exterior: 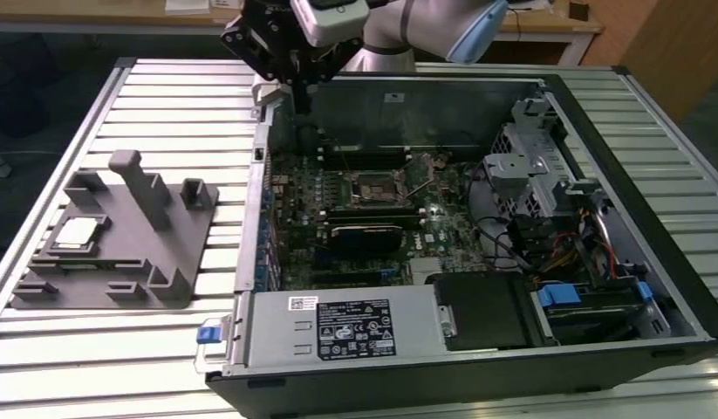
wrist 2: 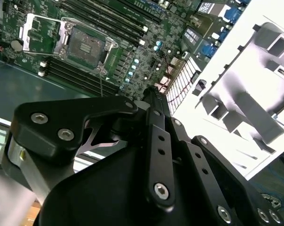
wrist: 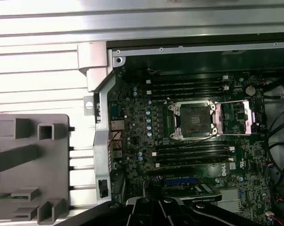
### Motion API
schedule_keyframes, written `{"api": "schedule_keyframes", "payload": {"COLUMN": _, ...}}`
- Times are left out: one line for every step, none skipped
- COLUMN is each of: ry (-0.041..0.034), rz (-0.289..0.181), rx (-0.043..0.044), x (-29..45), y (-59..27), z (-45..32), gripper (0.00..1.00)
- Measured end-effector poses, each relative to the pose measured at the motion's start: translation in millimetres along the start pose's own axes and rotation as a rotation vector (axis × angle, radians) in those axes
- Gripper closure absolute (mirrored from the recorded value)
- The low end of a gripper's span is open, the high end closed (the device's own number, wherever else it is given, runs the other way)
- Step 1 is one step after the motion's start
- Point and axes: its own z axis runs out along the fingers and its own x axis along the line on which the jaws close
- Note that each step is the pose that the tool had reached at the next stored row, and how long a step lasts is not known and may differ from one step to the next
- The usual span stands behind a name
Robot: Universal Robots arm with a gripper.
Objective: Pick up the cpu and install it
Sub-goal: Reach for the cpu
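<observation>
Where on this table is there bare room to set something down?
Bare slats: between the grey tray and the table's near edge, and beyond the tray's far side. The computer case is crowded with motherboard and cables.

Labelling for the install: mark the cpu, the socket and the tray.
cpu (exterior: 77, 232): exterior view, middle of its silvery top.
socket (wrist: 194, 119): first wrist view, its dark centre.
tray (exterior: 194, 229): exterior view, bare grey base.

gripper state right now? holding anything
gripper: closed, holding nothing; the cpu lies on the grey tray.
</observation>
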Motion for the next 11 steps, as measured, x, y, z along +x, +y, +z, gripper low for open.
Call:
{"api": "schedule_keyframes", "payload": {"ry": -0.0001, "rz": 0.000, "rx": 0.0000, "x": 1.0, "y": -0.1, "z": 0.0, "gripper": 0.89}}
{"api": "schedule_keyframes", "payload": {"ry": 0.0000, "rz": 0.000, "rx": 0.0000, "x": 2.0, "y": -0.2, "z": -0.1, "gripper": 0.89}}
{"api": "schedule_keyframes", "payload": {"ry": -0.0001, "rz": 0.000, "rx": 0.0000, "x": 3.2, "y": -0.2, "z": -0.1, "gripper": 0.89}}
{"api": "schedule_keyframes", "payload": {"ry": -0.0001, "rz": 0.000, "rx": 0.0000, "x": 4.5, "y": -0.4, "z": -0.2, "gripper": 0.89}}
{"api": "schedule_keyframes", "payload": {"ry": -0.0002, "rz": 0.000, "rx": 0.0000, "x": 5.9, "y": -0.5, "z": -0.2, "gripper": 0.89}}
{"api": "schedule_keyframes", "payload": {"ry": -0.0002, "rz": 0.000, "rx": 0.0000, "x": 7.2, "y": -0.6, "z": -0.2, "gripper": 0.89}}
{"api": "schedule_keyframes", "payload": {"ry": -0.0004, "rz": 0.000, "rx": -0.0001, "x": 8.5, "y": -0.7, "z": -0.2, "gripper": 0.89}}
{"api": "schedule_keyframes", "payload": {"ry": -0.0004, "rz": 0.000, "rx": 0.0000, "x": 9.7, "y": -0.7, "z": -0.3, "gripper": 0.89}}
{"api": "schedule_keyframes", "payload": {"ry": -0.0004, "rz": 0.000, "rx": 0.0000, "x": 10.9, "y": -0.8, "z": -0.3, "gripper": 0.89}}
{"api": "schedule_keyframes", "payload": {"ry": -0.0005, "rz": 0.000, "rx": 0.0000, "x": 12.2, "y": -0.9, "z": -0.4, "gripper": 0.89}}
{"api": "schedule_keyframes", "payload": {"ry": -0.0006, "rz": 0.000, "rx": -0.0001, "x": 13.5, "y": -1.0, "z": -0.4, "gripper": 0.89}}
